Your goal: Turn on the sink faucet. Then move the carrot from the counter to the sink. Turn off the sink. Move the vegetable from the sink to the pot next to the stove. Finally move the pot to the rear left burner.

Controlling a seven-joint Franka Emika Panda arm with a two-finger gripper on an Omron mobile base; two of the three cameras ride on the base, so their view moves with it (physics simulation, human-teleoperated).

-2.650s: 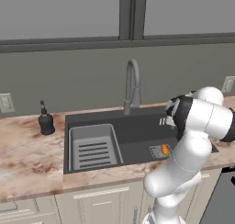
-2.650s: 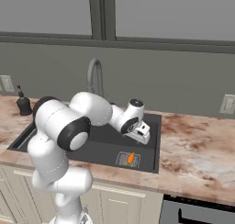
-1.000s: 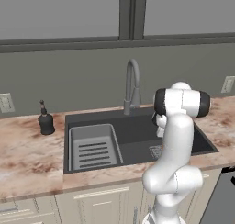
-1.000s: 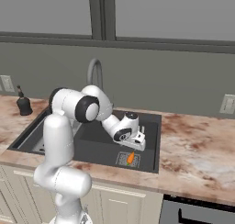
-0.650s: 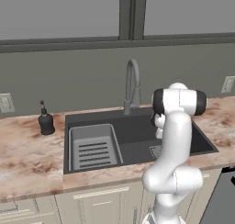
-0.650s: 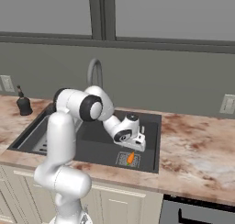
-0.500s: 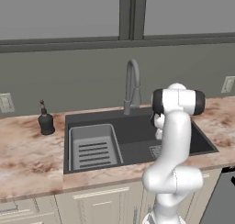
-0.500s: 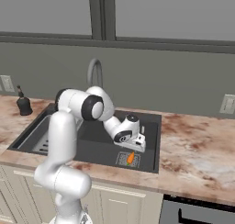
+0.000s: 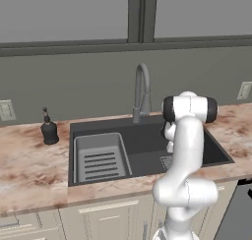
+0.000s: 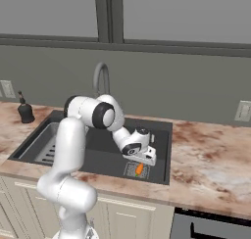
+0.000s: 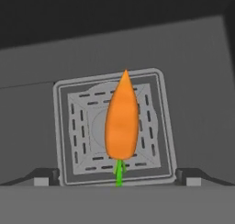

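Observation:
The orange carrot [image 11: 121, 122] with its green stem lies on the square drain grate [image 11: 82, 126] at the bottom of the dark sink [image 10: 98, 157]. From the right base view the carrot [image 10: 139, 169] sits near the sink's front right corner. My gripper [image 10: 146, 158] hangs just above it, open, pointing down into the basin. In the hand view the gripper [image 11: 118, 178] has one fingertip on each side of the carrot's stem end, apart from it. The curved grey faucet [image 9: 141, 91] stands behind the sink. The pot and the stove are out of view.
A grey ribbed rack [image 9: 100, 158] fills the sink's left half. A dark soap dispenser [image 9: 48, 131] stands on the marble counter [image 9: 29, 170] to the left. Wall outlets [image 9: 244, 90] are on the backsplash. My arm's white links stand over the sink's right side.
Over the last second the gripper has sunk a little closer to the carrot, its jaws staying open. Before that the arm's elbow swung upright. The carrot has not moved.

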